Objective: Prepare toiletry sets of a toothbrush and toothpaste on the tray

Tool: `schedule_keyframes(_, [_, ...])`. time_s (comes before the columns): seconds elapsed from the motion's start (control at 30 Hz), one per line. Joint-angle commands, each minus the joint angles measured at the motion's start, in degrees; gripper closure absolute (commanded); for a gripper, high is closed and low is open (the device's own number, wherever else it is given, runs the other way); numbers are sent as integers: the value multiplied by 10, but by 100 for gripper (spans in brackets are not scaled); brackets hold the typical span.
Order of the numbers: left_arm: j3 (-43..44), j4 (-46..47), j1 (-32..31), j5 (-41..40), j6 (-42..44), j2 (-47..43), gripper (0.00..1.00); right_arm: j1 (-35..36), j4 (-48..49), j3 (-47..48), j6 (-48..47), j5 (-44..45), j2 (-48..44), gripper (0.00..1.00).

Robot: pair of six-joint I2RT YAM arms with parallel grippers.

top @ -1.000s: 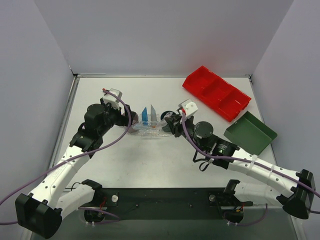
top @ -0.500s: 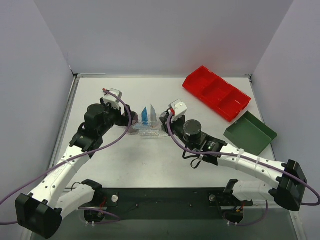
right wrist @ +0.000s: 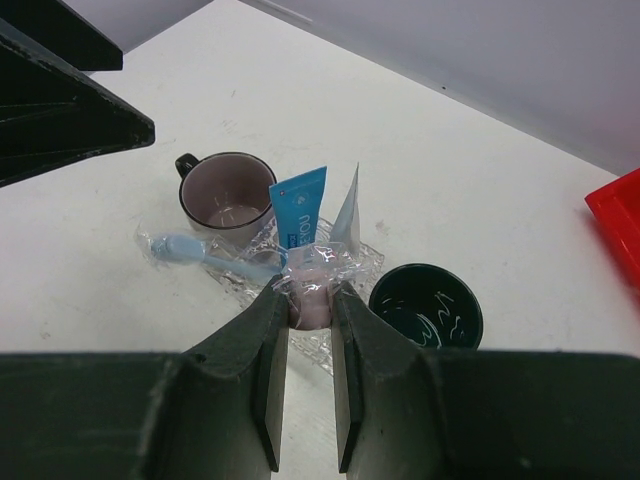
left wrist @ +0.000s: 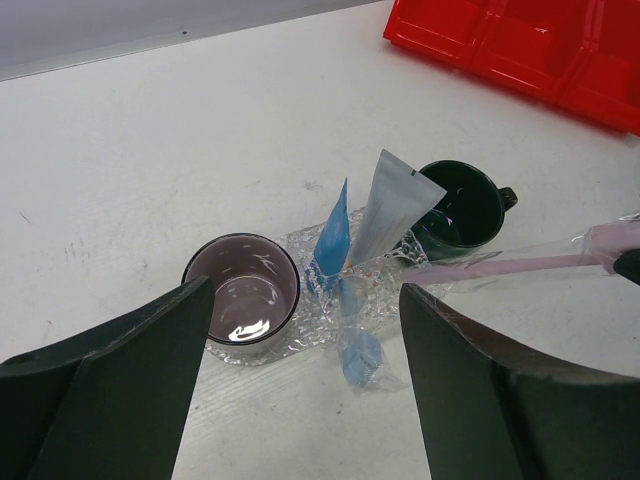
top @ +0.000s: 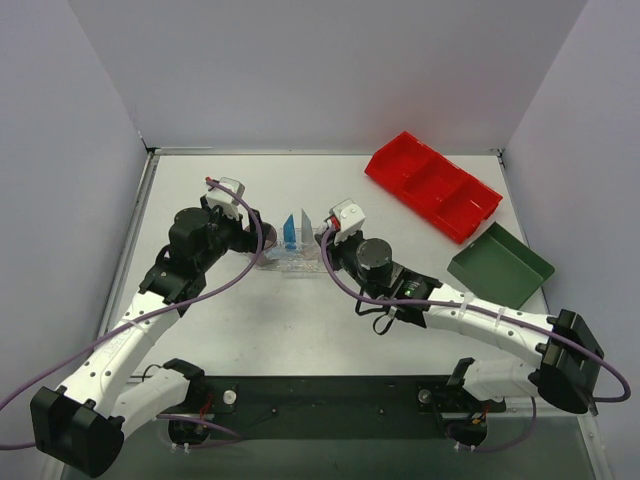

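Top external view: near the middle of the white surface (top: 300, 330), a clear, glittery tray (top: 280, 265), flanked by the ends of both arms. Standing on it side by side, wide ends up, a blue tube (top: 289, 230) and a white tube (top: 306, 226). Well apart at the far right, a red bin (top: 432, 185) and, nearer the arms, a dark green tray (top: 500, 265).

Left wrist view: left jaws spread wide and holding nothing, one dark finger (left wrist: 110, 390) low at each side of the picture, hovering just short of the tray. Framed between them, a mauve cup (left wrist: 242, 290) at one end of the tray and a dark green mug (left wrist: 460, 210) at the other; cannot tell whether the mug sits on the tray or just beside it. Between cup and mug, the two tubes, leaning close together. Across the tray's near edge, a blue toothbrush (left wrist: 358, 355) in clear wrapping, head poking out onto the surface. From the right, a pink toothbrush (left wrist: 520, 265), also wrapped, reaching in level towards the foot of the white tube.

Right wrist view: right jaws drawn narrow, clamped on the wrapped end of the pink toothbrush, just over the tray's edge, with the mug to one side and the cup beyond the tubes.
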Motion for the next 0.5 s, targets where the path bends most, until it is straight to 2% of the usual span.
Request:
schedule_keyframes(0.0, [8,7,1,-6,5,-1,15,0,43,27,-1,12,8,100])
schedule_keyframes(0.47, [8,5,0,-3,5,4,15,-2,69,20,-1,23,40,100])
